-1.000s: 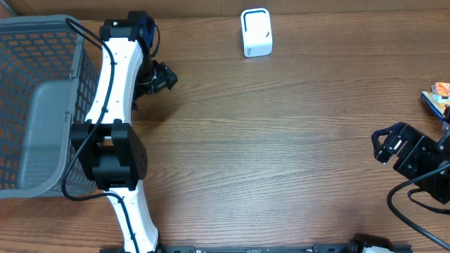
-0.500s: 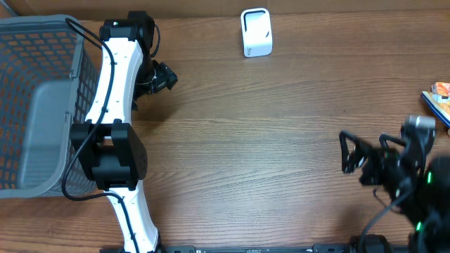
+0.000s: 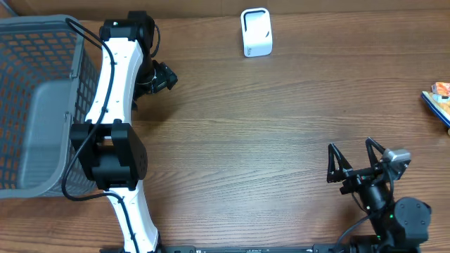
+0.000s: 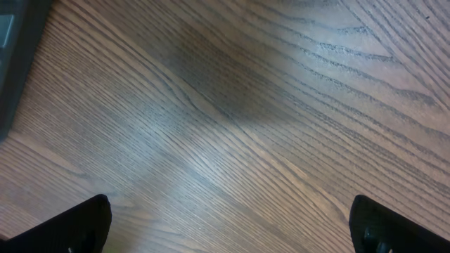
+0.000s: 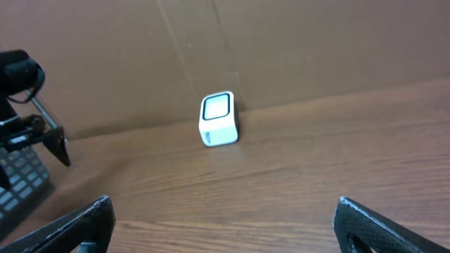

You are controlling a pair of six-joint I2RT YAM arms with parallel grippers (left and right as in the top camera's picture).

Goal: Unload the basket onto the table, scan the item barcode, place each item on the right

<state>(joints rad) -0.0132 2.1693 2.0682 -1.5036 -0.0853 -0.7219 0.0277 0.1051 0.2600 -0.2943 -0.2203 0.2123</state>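
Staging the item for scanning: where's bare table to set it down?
Bare table spans the middle, bordered by the left arm, the white scanner and the right gripper. Crowded at the left edge: basket beside the arm.

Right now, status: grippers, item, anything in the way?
Left gripper open, empty. Right gripper open, empty. Packet at far right, untouched. Scanner clear, nothing in the way.
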